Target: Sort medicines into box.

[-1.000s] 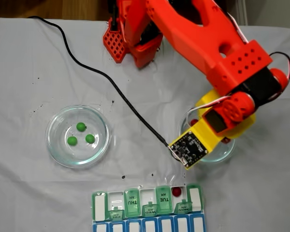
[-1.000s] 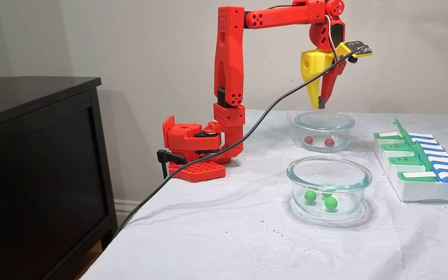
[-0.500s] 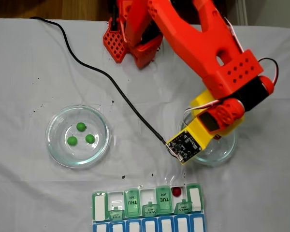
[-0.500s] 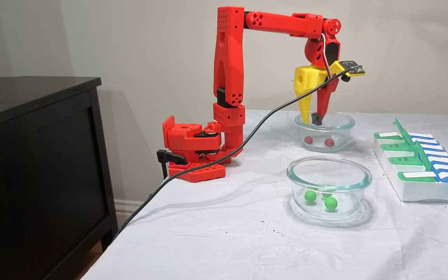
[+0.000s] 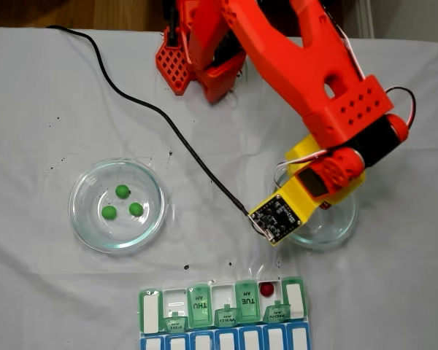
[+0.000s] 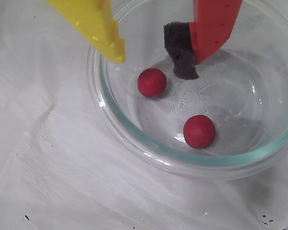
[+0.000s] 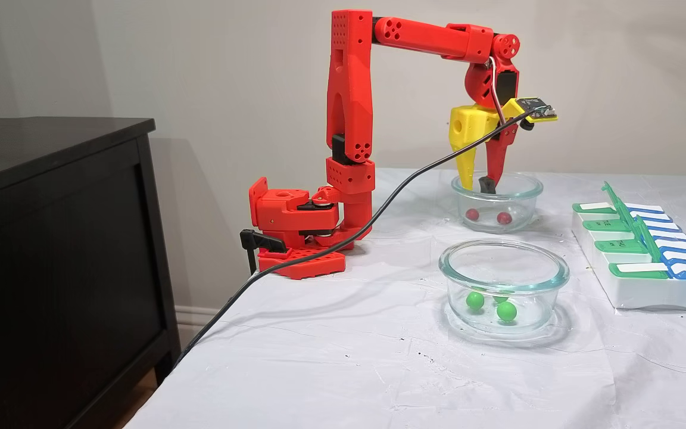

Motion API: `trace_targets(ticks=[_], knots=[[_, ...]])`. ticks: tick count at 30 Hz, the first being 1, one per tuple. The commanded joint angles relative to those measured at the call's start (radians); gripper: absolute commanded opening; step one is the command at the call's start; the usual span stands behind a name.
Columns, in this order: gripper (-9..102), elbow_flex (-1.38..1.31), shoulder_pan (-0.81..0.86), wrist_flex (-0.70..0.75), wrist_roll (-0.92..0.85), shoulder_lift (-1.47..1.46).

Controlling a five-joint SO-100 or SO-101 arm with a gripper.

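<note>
The arm (image 7: 352, 101) looks like matt moulded plastic, red, with one yellow finger (image 6: 93, 26) of the same finish and a black foam pad (image 6: 180, 50), rough and spongy, on the red finger. Both dishes (image 7: 502, 274) are clear, smooth glass that catches the light. The red balls (image 6: 151, 82) have a faint sheen; the green ones (image 7: 506, 311) look shiny. The table cover (image 7: 349, 357) is white, creased and papery. The pill box (image 5: 223, 306) is white plastic with see-through green lids and blue-and-white ones. The cabinet (image 7: 51, 238) is dark matt wood.
</note>
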Motion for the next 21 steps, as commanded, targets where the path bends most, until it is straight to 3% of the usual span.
trace_targets(ticks=[1, 21], knots=[[18, 0.009, -0.021, -0.015, 0.006, -0.014], [19, -0.003, -0.037, -0.044, 0.021, -0.097]])
